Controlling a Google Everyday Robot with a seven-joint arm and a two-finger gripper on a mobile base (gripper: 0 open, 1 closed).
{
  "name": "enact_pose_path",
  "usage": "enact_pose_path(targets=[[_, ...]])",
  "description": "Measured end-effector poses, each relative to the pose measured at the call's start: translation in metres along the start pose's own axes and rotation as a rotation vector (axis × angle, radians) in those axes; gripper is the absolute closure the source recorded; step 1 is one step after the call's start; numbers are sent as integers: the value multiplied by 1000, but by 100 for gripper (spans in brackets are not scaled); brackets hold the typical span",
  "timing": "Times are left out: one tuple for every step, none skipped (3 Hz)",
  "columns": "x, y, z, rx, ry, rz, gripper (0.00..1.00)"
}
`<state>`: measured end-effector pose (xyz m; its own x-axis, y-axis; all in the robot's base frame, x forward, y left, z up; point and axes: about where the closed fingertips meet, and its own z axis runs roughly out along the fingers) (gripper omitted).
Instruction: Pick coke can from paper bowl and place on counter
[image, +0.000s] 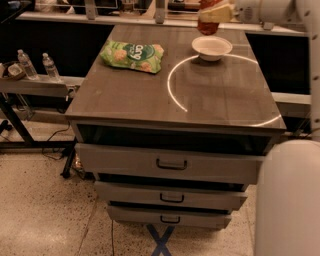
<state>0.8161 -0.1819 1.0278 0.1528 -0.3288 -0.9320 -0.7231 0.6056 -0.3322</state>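
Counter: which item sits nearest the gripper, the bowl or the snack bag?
The white paper bowl, just below the gripper, which holds the coke can aloft; the green snack bag lies far left.

The floor (45, 210) is pale and full of little dark specks. A blue tape cross (161, 241) is stuck on it near the front. The big grey bench (130, 95) has three drawers (170, 165) below it, each with a dark handle. A bright ring of light (172, 82) shines on its glossy top. To the left is a low grey shelf (42, 86) on black legs (15, 125), with two water bottles (25, 64) on it. Wires (55, 137) lie on the floor under it. A long pale ledge (65, 17) runs along the back, and it is dark below. The pincer (214, 13) is at the top edge, above the bench's far end, gripping the coke can (207, 26).
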Motion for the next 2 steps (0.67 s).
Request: enact_pose_path(targets=[[10,32,-25,-87,39,77,100],[50,91,-40,-218,120,194,100]])
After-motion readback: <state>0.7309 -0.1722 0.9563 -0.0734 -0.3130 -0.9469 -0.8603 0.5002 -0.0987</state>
